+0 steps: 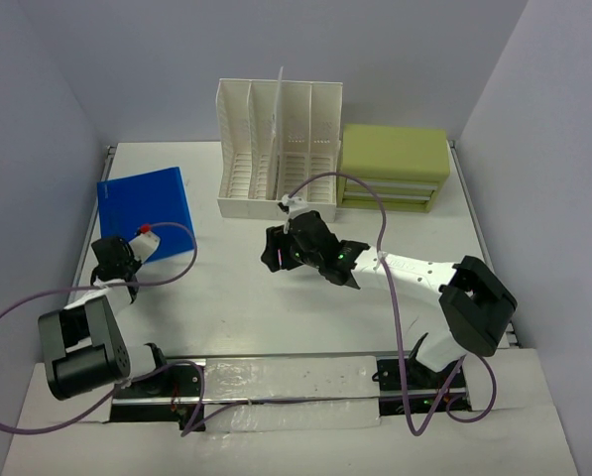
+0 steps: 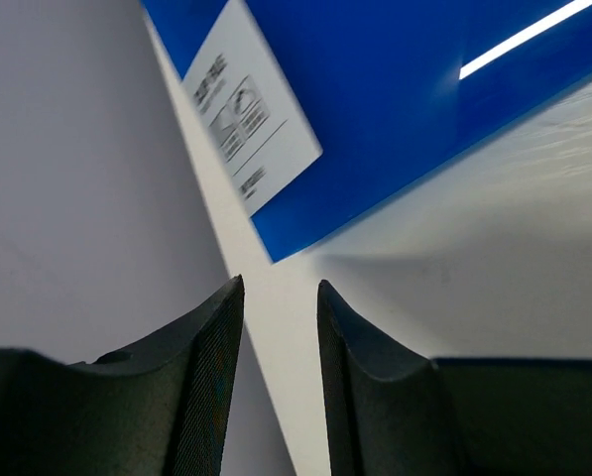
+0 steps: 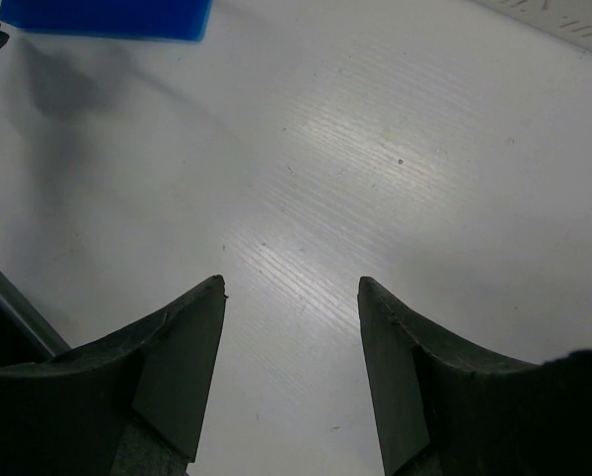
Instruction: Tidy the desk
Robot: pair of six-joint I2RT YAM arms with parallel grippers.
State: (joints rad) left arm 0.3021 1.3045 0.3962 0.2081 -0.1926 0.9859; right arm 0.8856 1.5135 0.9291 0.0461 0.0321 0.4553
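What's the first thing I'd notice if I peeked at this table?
The bright blue folder at the far left of the white desk jumps out first, with the left gripper, jaws open, close to its corner. Next come the tall white file rack and the green drawer box, side by side along the back edge. The right gripper hovers open over the middle.

Desk [image 3: 375, 149]: smooth white, faintly streaked, soft sheen.
Folder [image 2: 424, 119]: glossy blue plastic.
Label [image 2: 251, 119]: matt white paper.
Rack [image 1: 276, 149]: matt white plastic.
Drawers [image 1: 395, 154]: matt green finish.
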